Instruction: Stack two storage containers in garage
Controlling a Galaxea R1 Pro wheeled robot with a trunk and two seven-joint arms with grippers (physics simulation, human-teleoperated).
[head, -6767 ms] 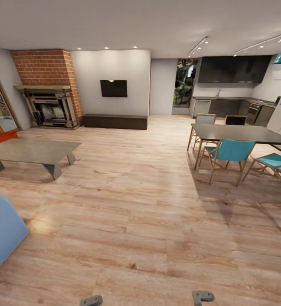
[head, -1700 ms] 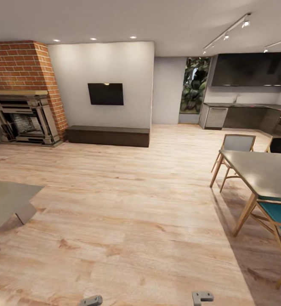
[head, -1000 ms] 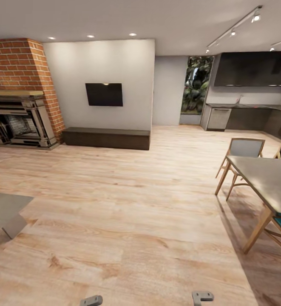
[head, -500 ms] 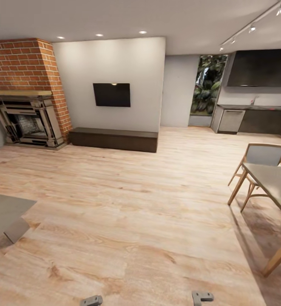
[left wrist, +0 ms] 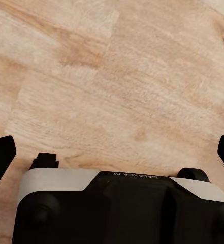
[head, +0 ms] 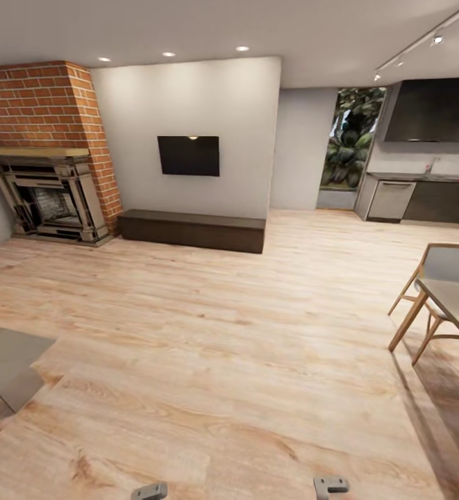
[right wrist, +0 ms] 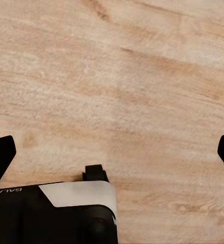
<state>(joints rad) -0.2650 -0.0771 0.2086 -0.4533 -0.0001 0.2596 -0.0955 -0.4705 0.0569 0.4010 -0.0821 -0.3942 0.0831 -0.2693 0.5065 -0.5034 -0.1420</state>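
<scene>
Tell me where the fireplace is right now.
In the head view the fireplace stands at the far left of the room, under the red brick chimney, with the long dark bench just to its right below the wall-mounted TV.

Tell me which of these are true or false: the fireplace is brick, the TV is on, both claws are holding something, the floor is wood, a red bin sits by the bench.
1. The fireplace has red brick above it. True.
2. The wall TV shows a picture. False: its screen is dark.
3. Both claws grip something. False: the left claw and right claw are open, with bare planks between their fingers.
4. The floor is light wood plank. True.
5. A red bin sits by the dark bench. False: only floor lies around it.
</scene>
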